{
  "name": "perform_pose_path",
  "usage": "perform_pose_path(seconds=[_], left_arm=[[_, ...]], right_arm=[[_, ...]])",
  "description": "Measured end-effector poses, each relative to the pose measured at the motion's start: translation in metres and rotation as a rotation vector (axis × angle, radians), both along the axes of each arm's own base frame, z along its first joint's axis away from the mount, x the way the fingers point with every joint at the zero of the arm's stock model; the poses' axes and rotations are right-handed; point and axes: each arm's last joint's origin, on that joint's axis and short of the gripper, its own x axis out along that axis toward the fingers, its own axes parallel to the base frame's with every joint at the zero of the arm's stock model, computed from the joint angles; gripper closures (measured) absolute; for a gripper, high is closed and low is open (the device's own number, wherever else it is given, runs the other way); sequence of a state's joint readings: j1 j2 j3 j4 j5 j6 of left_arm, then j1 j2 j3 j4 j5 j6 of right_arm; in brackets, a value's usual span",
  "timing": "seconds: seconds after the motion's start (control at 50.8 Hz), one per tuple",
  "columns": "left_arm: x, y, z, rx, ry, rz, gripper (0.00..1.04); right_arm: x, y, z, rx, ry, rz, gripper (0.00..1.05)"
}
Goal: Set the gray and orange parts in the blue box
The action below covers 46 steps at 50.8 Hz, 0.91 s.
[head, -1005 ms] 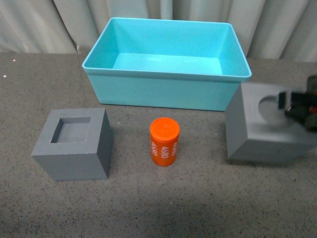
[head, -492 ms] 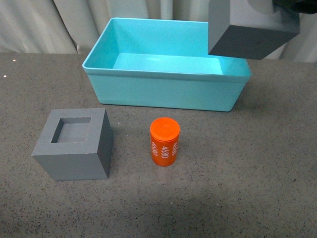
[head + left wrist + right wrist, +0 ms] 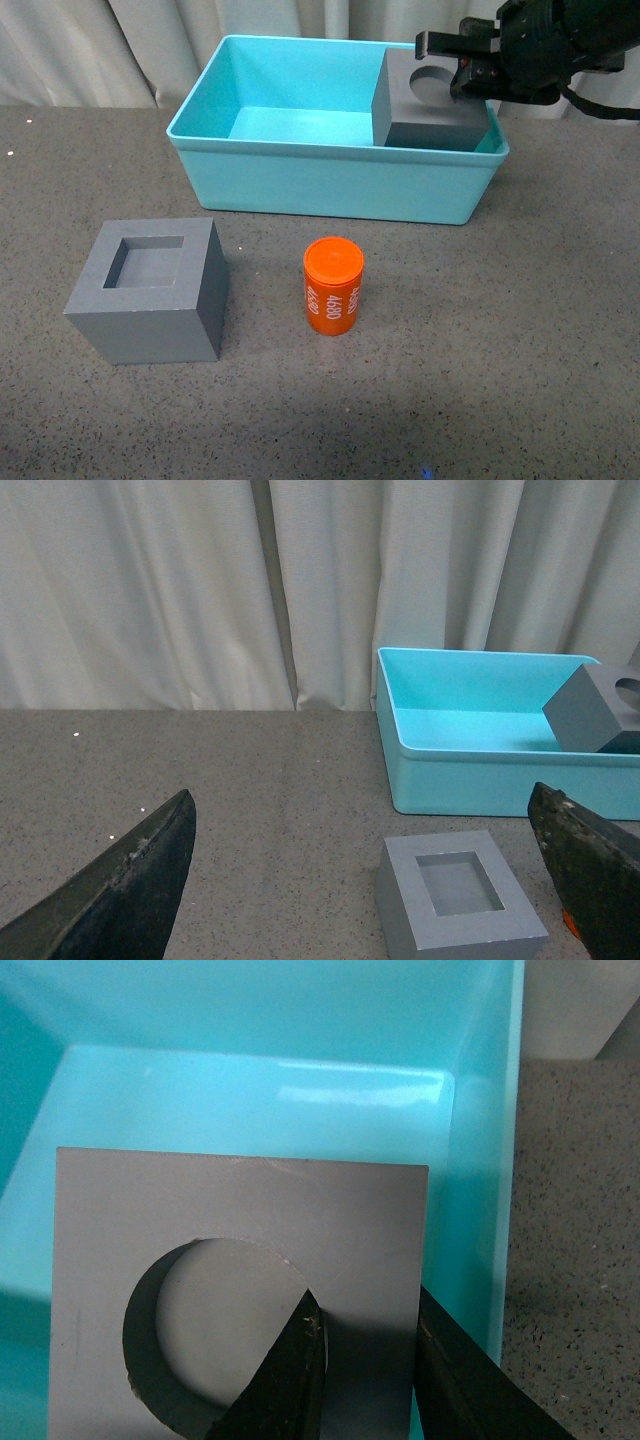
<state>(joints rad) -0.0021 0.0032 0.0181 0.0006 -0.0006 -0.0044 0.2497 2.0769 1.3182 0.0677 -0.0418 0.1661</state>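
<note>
Right wrist view alone shows the right tool gripping the round-recess cube by one wall, in the blue box.

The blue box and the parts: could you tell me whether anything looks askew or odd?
Only the round-recess gray cube at the blue box's right end: it is tilted, top above the rim, with the right gripper clamped on its recess wall.

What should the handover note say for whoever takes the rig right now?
Right gripper: shut on the round-recess cube, which is inside the blue box at its right end, not yet released.
Left gripper: open, empty.
Square-recess cube and orange cylinder: on the table in front of the box.
Done: nothing released yet.
To do: release the cube, then load the other two.
</note>
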Motion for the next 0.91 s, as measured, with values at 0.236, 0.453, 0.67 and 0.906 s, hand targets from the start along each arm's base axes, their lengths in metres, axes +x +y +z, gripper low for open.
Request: perform_pose_path(seconds=[0.236, 0.453, 0.67, 0.906], left_arm=[[0.0, 0.0, 0.0, 0.0, 0.0, 0.0, 0.07], [0.0, 0.0, 0.0, 0.0, 0.0, 0.0, 0.07], [0.0, 0.0, 0.0, 0.0, 0.0, 0.0, 0.07], [0.0, 0.0, 0.0, 0.0, 0.0, 0.0, 0.07]], right_arm=[[0.019, 0.005, -0.013, -0.029, 0.121, -0.03, 0.87], [0.026, 0.007, -0.021, -0.029, 0.192, -0.043, 0.87], [0.029, 0.008, -0.025, -0.029, 0.218, -0.039, 0.87], [0.03, 0.008, -0.019, -0.018, 0.187, -0.038, 0.57]])
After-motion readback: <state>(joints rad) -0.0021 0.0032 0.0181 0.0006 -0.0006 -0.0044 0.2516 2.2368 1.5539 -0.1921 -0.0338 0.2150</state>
